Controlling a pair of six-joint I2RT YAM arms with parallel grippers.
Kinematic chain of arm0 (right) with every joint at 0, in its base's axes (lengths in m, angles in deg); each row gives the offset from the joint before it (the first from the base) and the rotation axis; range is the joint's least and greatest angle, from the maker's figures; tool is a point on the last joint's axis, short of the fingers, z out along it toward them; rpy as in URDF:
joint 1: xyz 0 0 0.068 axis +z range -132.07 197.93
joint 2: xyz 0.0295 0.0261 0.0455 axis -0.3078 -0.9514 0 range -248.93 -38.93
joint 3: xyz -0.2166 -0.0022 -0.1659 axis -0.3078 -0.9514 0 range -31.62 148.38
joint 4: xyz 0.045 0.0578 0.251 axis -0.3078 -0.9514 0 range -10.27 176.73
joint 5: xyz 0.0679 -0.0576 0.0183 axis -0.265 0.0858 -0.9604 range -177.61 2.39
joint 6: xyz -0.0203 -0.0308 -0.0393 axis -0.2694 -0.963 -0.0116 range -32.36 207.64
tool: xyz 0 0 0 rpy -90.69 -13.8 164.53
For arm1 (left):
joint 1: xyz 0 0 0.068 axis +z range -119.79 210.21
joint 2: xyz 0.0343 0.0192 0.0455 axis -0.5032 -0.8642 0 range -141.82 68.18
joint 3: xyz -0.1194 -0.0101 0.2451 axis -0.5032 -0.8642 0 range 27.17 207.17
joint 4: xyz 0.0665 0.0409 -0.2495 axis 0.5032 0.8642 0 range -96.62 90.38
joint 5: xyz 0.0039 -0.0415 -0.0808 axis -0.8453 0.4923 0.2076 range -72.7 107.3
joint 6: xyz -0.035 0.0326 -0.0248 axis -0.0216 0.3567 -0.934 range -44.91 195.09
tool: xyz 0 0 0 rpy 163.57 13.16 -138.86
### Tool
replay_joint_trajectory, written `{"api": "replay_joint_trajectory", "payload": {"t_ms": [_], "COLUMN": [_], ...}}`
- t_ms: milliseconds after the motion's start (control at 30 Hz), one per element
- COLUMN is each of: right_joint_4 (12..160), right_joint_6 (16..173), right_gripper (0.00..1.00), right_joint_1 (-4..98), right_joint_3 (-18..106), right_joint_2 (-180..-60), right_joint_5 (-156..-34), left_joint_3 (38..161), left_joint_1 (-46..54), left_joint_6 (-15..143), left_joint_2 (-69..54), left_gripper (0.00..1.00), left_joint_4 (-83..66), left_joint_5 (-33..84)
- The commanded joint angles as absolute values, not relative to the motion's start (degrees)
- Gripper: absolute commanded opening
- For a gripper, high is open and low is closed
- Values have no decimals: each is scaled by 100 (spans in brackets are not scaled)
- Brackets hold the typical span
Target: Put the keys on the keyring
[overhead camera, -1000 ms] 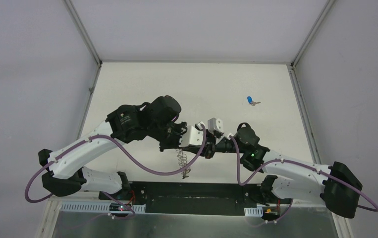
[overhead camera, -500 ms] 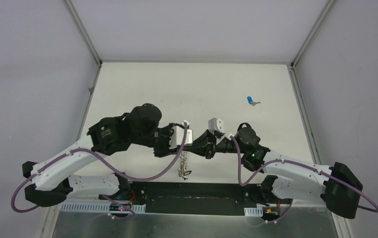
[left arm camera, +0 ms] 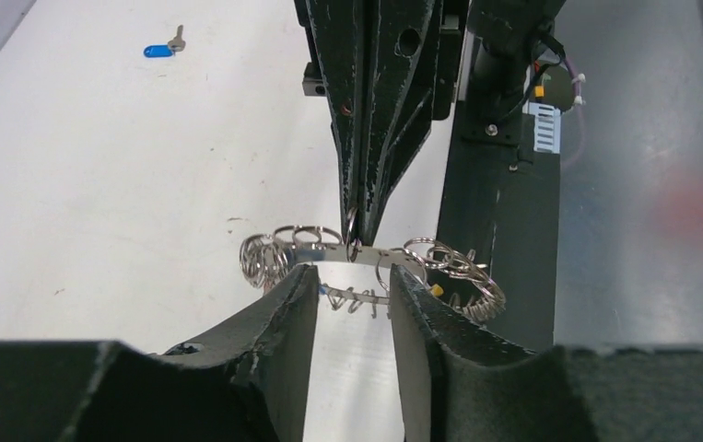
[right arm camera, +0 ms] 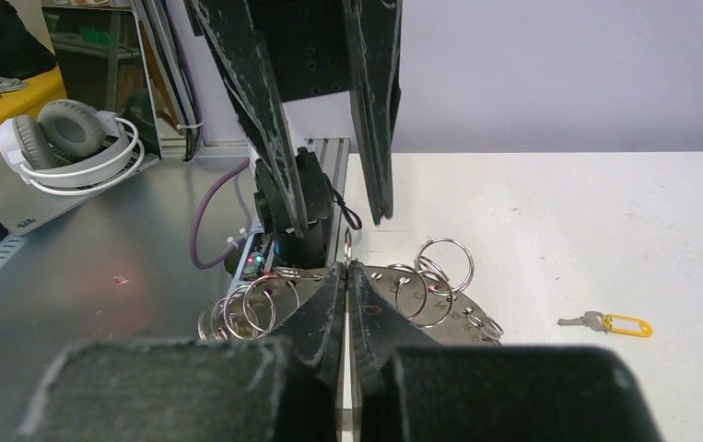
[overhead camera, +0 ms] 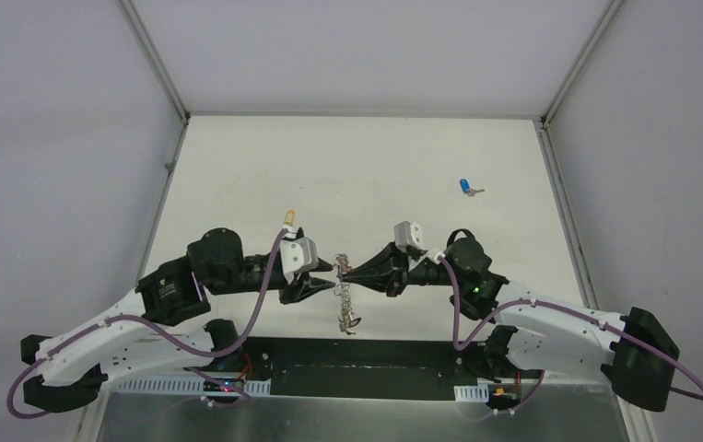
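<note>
Grey wire coils of the keyring (overhead camera: 343, 304) hang in the top view between the two claws, at the near middle of the table (overhead camera: 375, 157). The right claw (overhead camera: 349, 273) meets the keyring's upper end. The left claw (overhead camera: 327, 288) sits just beside it on the left. A blue key (overhead camera: 465, 187) lies well apart on the far right. A yellow key (overhead camera: 287, 218) lies on the far side of the left claw. Neither key is on the keyring.

Left wrist view: the left claw is spread, with its fingers pointing at the near edge of the keyring's flat strip, and no contact can be confirmed. The right claw enters from the far side. Its fingers are pressed together on a flat metal strip of the keyring, and loops fan out to both sides.

Right wrist view: the right claw pinches the keyring at its tips, with split loops spreading left and right. Headphones (right arm camera: 71, 138) lie off the table to the left.

Handling: the keyring is judged light but stiff, so it will keep its shape in a single hold. Grip the stiff flat strip, not a loose loop. The keys are small, thin and probably slippery; take each by its plastic head.
</note>
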State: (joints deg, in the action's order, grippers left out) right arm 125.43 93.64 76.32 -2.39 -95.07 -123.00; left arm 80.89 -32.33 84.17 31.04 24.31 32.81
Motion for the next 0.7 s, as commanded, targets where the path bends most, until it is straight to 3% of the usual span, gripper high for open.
{"api": "replay_joint_trajectory", "payload": {"t_ms": [0, 167, 333, 533, 667], "right_joint_4": [12797, 12743, 12742, 12733, 12733], "right_joint_6": [9353, 9340, 9341, 9330, 9335], "right_gripper": [0, 0, 0, 0, 0], "right_joint_1": [7655, 7655, 7655, 7655, 7655], "right_joint_3": [-200, -217, -235, -244, -243], "right_joint_2": [-9300, -9251, -9213, -9211, -9238], "right_joint_5": [-12385, -12315, -12258, -12224, -12188], "left_joint_3": [7854, 7883, 7905, 8035, 8104], "left_joint_1": [-3216, -3221, -3211, -3220, -3216], "left_joint_6": [7918, 7924, 8015, 8116, 8201], "left_joint_2": [3000, 2741, 2620, 2669, 2751], "left_gripper": [33, 30, 20, 31, 31], "left_joint_4": [1278, 1246, 1275, 1557, 1836], "left_joint_5": [3451, 3459, 3479, 3394, 3290]}}
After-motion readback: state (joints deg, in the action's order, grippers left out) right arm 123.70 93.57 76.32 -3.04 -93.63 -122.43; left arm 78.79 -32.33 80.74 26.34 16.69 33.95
